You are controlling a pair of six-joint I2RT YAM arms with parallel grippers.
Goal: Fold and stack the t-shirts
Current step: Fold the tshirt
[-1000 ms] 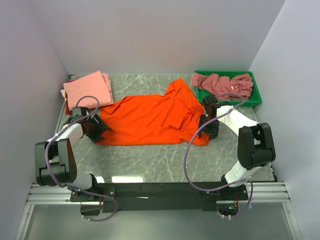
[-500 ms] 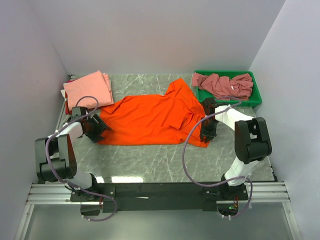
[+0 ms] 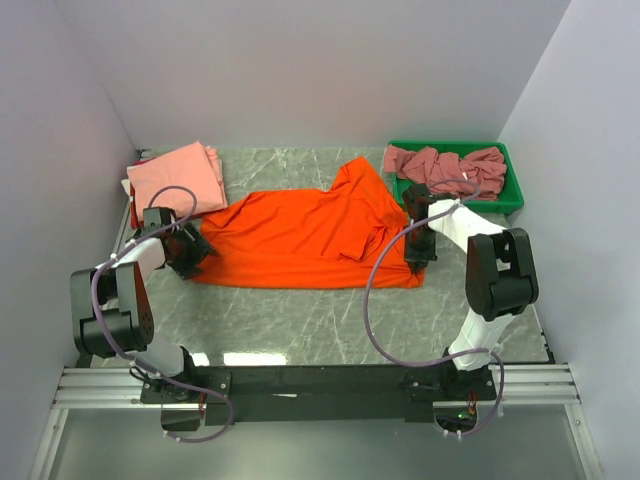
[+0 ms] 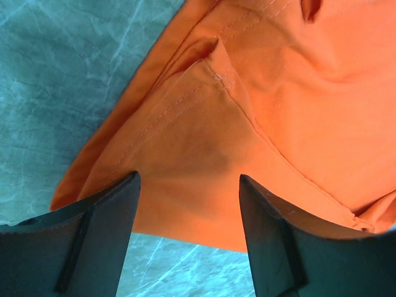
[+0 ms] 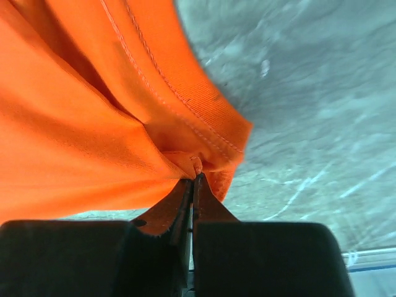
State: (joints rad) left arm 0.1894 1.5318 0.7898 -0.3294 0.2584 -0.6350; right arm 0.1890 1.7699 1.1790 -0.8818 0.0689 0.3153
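2 hands at orange tee (image 3: 300, 240) | tee flat on worktop (image 3: 300, 320), long axis L–R betw. arms | R hand (image 5: 193, 180) clenched on R-end fold | L hand (image 4: 189, 182) released, straddling L corner, nearer that end; prob. must close.

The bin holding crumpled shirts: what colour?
The bin is green, clearest in the top external view.

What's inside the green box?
A crumpled heap of rose-mauve t-shirts fills the green bin. The bin's floor, and anything beneath the heap, is covered.
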